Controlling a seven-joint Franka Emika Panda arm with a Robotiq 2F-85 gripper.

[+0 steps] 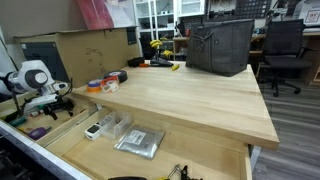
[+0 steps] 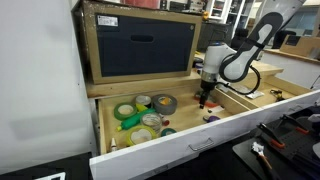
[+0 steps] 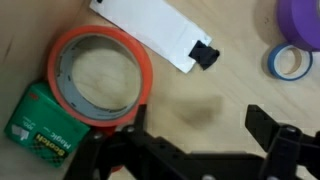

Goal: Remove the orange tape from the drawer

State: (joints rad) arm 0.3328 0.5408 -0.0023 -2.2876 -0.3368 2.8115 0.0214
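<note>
The orange tape (image 3: pixel 100 78) lies flat on the light-wood floor of the drawer (image 3: pixel 200 90), a bright orange ring with a round hole. In the wrist view it sits left of and just beyond my left finger. My gripper (image 3: pixel 200 125) is open and empty, with bare wood between the fingers. In both exterior views the gripper (image 1: pixel 48 103) (image 2: pixel 205 102) hangs low inside the open drawer (image 2: pixel 200 140). The drawer floor also shows in an exterior view (image 1: pixel 190 150).
A green tape package (image 3: pixel 45 115) touches the orange roll. A white card with a black clip (image 3: pixel 150 35), a blue ring (image 3: pixel 290 62) and a purple roll (image 3: pixel 300 20) lie nearby. Several rolls (image 2: pixel 140 110) fill one drawer end. The benchtop (image 1: pixel 190 95) carries a black bag (image 1: pixel 220 45).
</note>
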